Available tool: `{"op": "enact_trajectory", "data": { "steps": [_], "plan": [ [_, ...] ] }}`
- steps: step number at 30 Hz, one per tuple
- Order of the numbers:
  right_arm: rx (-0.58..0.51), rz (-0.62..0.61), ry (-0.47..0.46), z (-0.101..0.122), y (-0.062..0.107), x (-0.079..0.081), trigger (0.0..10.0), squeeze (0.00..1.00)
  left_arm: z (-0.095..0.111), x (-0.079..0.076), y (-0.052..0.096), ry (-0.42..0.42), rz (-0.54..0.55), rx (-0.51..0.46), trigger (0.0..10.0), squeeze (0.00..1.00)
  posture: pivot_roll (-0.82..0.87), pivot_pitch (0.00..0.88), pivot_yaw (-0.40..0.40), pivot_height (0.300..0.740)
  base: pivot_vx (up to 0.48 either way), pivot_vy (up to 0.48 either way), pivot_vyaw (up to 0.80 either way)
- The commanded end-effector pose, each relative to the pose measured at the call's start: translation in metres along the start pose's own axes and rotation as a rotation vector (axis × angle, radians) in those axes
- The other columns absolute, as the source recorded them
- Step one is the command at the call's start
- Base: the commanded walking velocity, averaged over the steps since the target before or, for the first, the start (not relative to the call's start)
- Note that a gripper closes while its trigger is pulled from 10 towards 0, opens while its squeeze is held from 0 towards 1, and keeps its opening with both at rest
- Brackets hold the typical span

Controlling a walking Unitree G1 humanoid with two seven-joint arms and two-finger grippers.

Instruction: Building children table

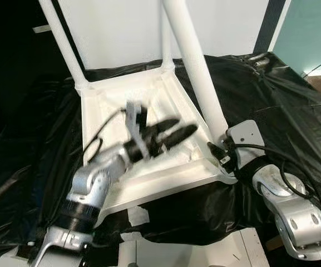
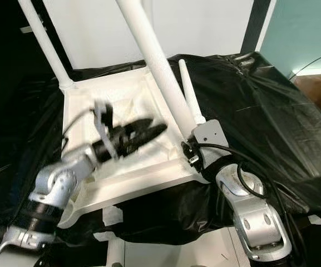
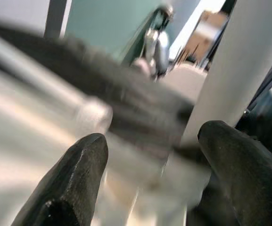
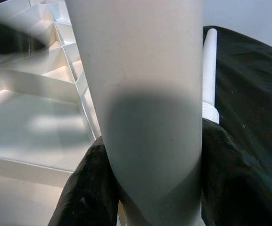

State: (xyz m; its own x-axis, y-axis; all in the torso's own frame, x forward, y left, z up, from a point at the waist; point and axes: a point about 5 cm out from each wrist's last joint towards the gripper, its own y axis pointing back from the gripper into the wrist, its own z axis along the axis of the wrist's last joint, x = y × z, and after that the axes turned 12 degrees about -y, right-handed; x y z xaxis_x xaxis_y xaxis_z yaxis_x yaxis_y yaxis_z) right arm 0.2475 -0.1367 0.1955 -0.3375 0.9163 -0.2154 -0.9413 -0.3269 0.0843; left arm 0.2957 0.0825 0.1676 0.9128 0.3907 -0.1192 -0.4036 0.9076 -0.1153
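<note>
Clamped between the right gripper's fingers is a white table leg, near its base at the corner of the upturned white tabletop (laid on black sheeting). Over the tabletop's underside, the left gripper is held parted, blurred, touching nothing.

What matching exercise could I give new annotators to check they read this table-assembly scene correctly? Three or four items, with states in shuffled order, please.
Column 1
1. left gripper
2. right gripper
3. upturned tabletop
4. black sheet

Column 2
A. lies white and underside up, with legs standing in its corners
B. closed around the base of the near table leg
C. covers the surface beneath the table parts
D. hovers blurred over the tabletop's ribbed underside, fingers apart

Pairs: 1-D, 2-B, 3-A, 4-C
</note>
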Motion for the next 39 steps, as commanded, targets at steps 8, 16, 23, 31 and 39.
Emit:
{"op": "enact_trajectory", "data": {
  "steps": [8, 16, 23, 31, 39],
  "plan": [
    [-0.191, 0.024, 0.028, 0.028, 0.007, 0.006, 10.0, 0.0, -0.009, -0.037, 0.015, 0.031, -0.591, -0.015, 10.0, 0.0, -0.22, 0.044, 0.057, 0.74, 0.0, 0.0, 0.0],
    [-0.235, 0.016, 0.065, 0.025, 0.012, 0.003, 10.0, 0.0, -0.022, -0.05, 0.027, 0.064, -0.728, 0.051, 10.0, 0.0, -0.22, 0.043, 0.054, 0.74, 0.0, 0.0, 0.0],
    [-0.208, 0.034, 0.056, 0.009, 0.02, 0.01, 10.0, 0.0, -0.02, -0.054, 0.029, 0.057, -0.751, 0.051, 10.0, 0.0, -0.22, 0.043, 0.055, 0.74, 0.0, 0.0, 0.0],
    [-0.194, 0.01, 0.044, -0.003, 0.023, 0.008, 10.0, 0.0, -0.044, -0.052, 0.021, -0.025, -0.724, 0.223, 10.0, 0.0, -0.23, 0.045, 0.068, 0.74, 0.0, 0.0, 0.0],
    [-0.195, 0.01, 0.049, -0.006, 0.024, 0.005, 10.0, 0.0, -0.053, -0.057, 0.023, -0.04, -0.747, 0.303, 10.0, 0.0, -0.22, 0.051, 0.07, 0.74, 0.0, 0.0, 0.0]
  ]
}}
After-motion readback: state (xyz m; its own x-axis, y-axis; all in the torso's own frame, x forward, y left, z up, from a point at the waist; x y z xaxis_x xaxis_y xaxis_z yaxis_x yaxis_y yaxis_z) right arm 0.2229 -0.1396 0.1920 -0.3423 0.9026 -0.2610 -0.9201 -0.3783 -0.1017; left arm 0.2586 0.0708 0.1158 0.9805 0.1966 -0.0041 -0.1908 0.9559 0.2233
